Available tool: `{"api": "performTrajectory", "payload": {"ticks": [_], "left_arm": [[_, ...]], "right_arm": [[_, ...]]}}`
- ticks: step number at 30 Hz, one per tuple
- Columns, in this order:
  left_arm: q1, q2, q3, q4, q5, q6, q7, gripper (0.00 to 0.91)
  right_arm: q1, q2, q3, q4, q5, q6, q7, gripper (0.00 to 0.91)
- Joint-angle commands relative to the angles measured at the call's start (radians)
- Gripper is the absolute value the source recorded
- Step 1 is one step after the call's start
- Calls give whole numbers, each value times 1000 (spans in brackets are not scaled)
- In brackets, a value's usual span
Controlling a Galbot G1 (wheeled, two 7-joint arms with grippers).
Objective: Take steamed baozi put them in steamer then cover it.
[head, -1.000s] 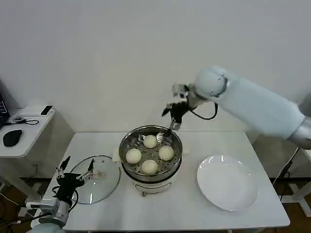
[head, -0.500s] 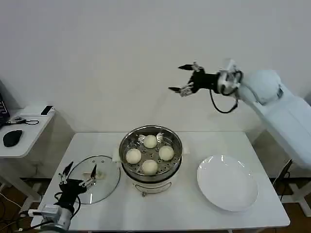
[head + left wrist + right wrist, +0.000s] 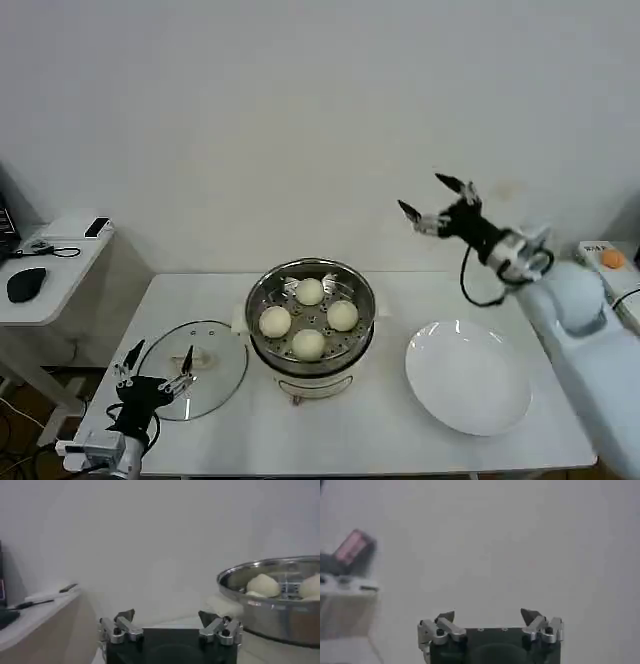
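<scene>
White table (image 3: 380,420): steamed baozi (image 3: 309,318) inside steamer (image 3: 311,300); cover (image 3: 205,365) alongside.

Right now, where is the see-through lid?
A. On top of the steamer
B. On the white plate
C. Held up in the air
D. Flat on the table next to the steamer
D: the cover lies flat on the table beside the open steamer.

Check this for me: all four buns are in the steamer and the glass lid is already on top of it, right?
Not quite. The four buns are in the steamer, but the head view shows the glass lid lying on the table beside it, near the left end effector.
</scene>
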Motion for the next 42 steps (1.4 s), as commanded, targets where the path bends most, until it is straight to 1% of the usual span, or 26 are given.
{"api": "performTrajectory", "payload": {"ticks": [1,2,4,8,11,14,16,20,21,27,30,32,38,42], "left_arm": [[7,11,-1,17,97,-25,-11,907],[4,12,-1,26,139,-35,-16,907],[-1,11,0,48,211,-69,-24,907],[-9,4,1,67,252,-79,-44,907],[-8,7,-2,90,363,-103,-61,907],[4,13,-1,111,482,-121,-88,907],[8,10,0,127,596,-133,-105,907],[-3,3,8,175,851,-166,-156,907],[-10,2,12,194,966,-183,-190,907],[-24,33,49,243,1307,-181,-246,907],[-56,30,69,315,1397,-180,-287,907],[-77,29,76,359,1436,-181,-279,907],[-133,44,85,419,1458,-177,-177,907],[-156,53,90,437,1460,-159,-144,907]], "right_arm": [[-529,242,281,76,-83,130,71,907],[-550,252,283,69,-86,152,69,907],[-591,266,283,61,-85,173,72,907],[-650,304,266,58,-157,215,71,907],[-658,325,255,34,-170,246,75,907],[-655,332,256,51,-168,232,83,907],[-650,330,250,67,-169,215,95,907],[-627,329,236,52,-174,222,99,907],[-622,333,228,45,-175,231,105,907],[-630,343,222,59,-184,244,104,907],[-629,354,215,68,-207,263,110,907],[-635,360,206,93,-203,259,117,907],[-638,368,202,113,-210,260,119,907],[-639,371,203,114,-212,263,120,907]]}}
